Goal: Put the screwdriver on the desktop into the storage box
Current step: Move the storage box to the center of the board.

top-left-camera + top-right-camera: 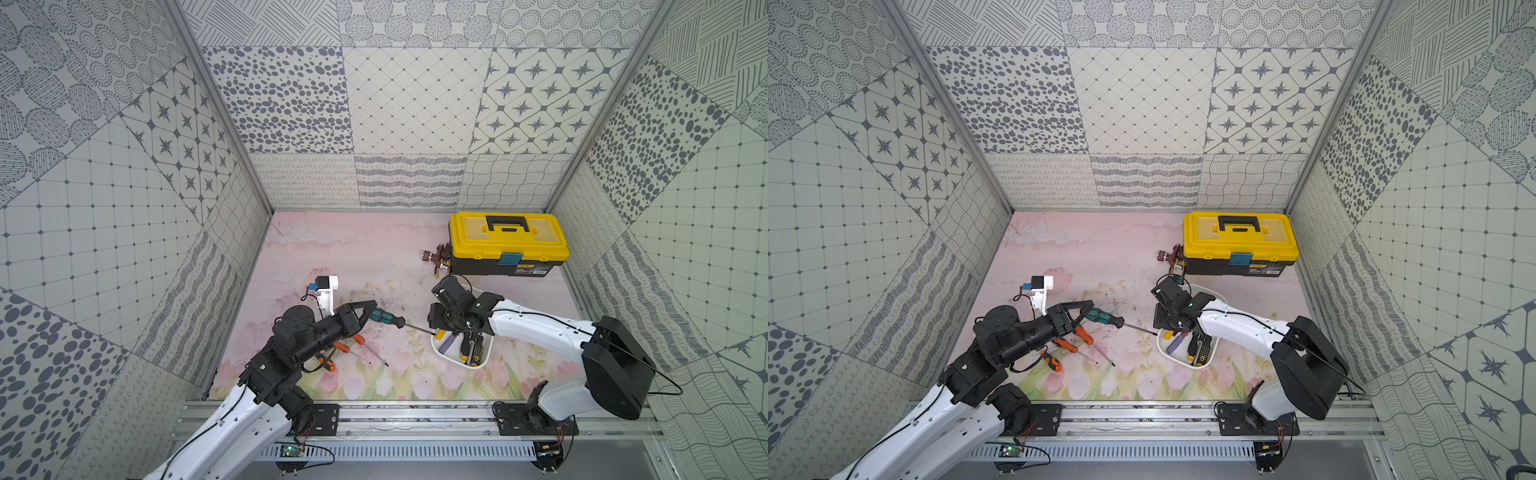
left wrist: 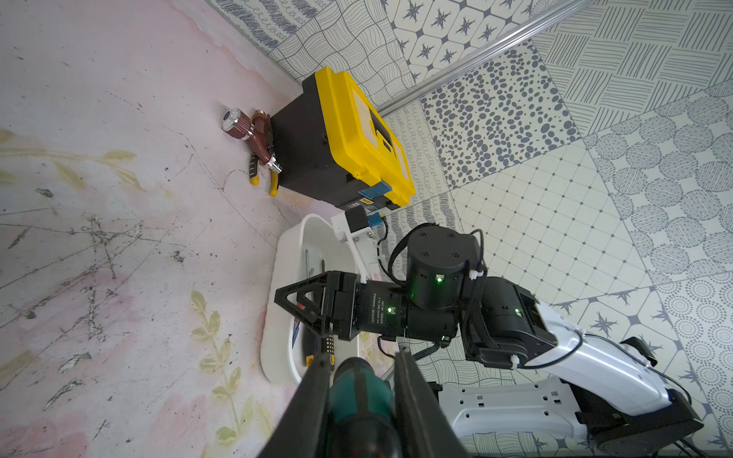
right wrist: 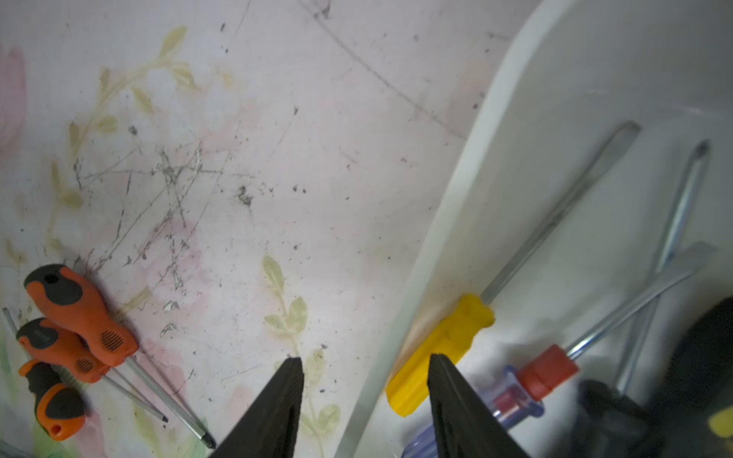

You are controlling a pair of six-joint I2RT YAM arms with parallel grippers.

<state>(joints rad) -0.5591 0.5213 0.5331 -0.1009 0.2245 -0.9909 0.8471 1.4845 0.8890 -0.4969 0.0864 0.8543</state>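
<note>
Straddling the storage box (image 3: 456, 206) rim, right hand (image 3: 365, 359) stands open.

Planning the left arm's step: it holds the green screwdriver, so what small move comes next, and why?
Probably ease it forward over the box before letting go: the left gripper is shut on the green screwdriver, whose tip only reaches the rim, and the open right gripper hovers there.
</note>
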